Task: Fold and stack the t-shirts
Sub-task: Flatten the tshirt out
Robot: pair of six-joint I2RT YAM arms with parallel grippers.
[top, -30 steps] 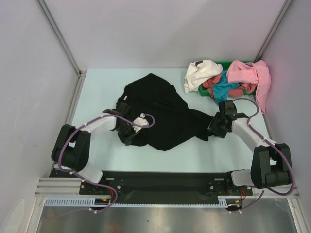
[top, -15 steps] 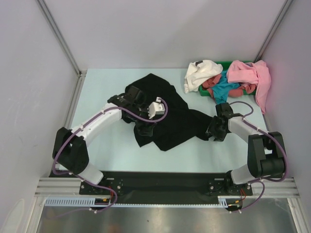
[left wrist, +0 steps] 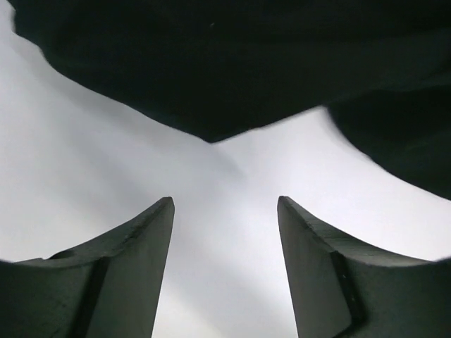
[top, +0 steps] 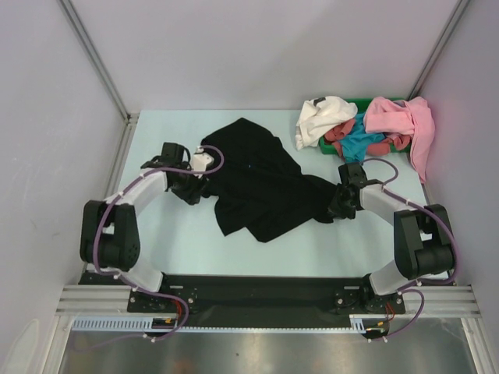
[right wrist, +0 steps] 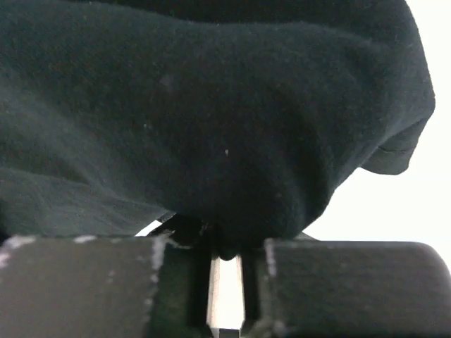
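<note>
**Desk:** What sits nearest the arms?

**Photographer:** The right gripper (right wrist: 225, 255), clamped on a fold at the right-hand corner of the black t-shirt (top: 261, 183). The left gripper (left wrist: 225, 211) is released, with nothing between its spread fingers (left wrist: 134, 267). It hangs low over the bare bench (top: 171, 132), just short of the shirt's left edge.

**Desk:** And the shirt itself?

**Photographer:** It lies crumpled mid-bench between the two arms, not yet flat. It looks thin, limp and light, so it should drape and drag rather than hold a shape. A pinch in the middle would probably only bunch it. It is best taken at a hem, shoulder seam or corner, one point per arm and well apart, so it can be drawn out flat before folding.

**Desk:** Further back?

**Photographer:** At the far right corner, a white t-shirt (top: 321, 115), pink t-shirt (top: 398, 117), teal t-shirt (top: 360, 143) and red t-shirt (top: 337, 134) spill tangled over a green bin (top: 363, 100). They look just as soft, and lifting one may drag its neighbours along.
</note>
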